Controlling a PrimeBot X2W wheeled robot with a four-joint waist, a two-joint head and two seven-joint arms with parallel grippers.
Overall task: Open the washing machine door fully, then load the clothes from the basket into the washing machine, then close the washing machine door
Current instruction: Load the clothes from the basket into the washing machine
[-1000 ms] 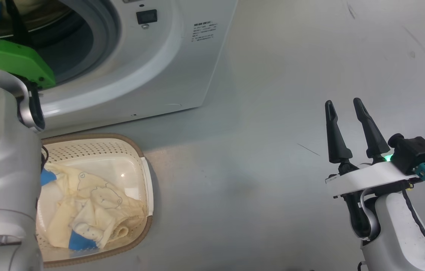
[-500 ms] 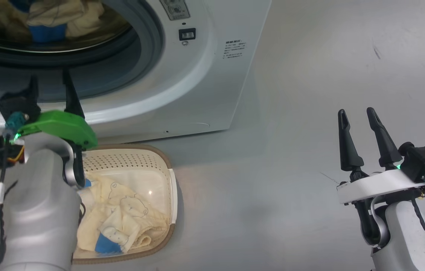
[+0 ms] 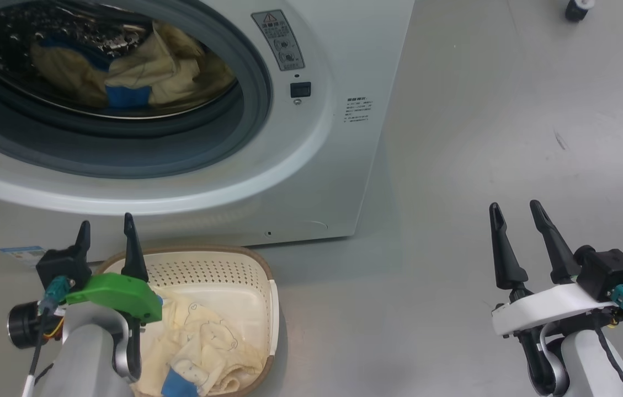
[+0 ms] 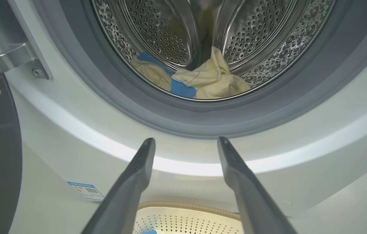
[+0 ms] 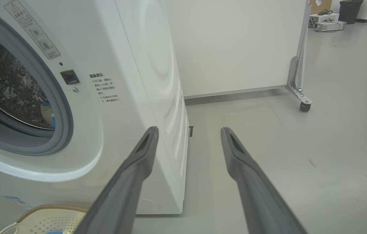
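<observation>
Now the left gripper (image 3: 106, 221), spread wide and empty, has drawn back from the washing machine (image 3: 339, 165) to hang above the basket (image 3: 270, 278), leaving a garment (image 3: 140, 71) in the drum (image 4: 157, 39) while more clothes (image 3: 206, 342) lie in the basket, so loading continues; the right gripper (image 3: 514, 205) idles open.

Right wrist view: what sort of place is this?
Likely a lab or workshop, not a home: the washing machine stands free on a plain grey floor, beside a white partition panel on a castor.
</observation>
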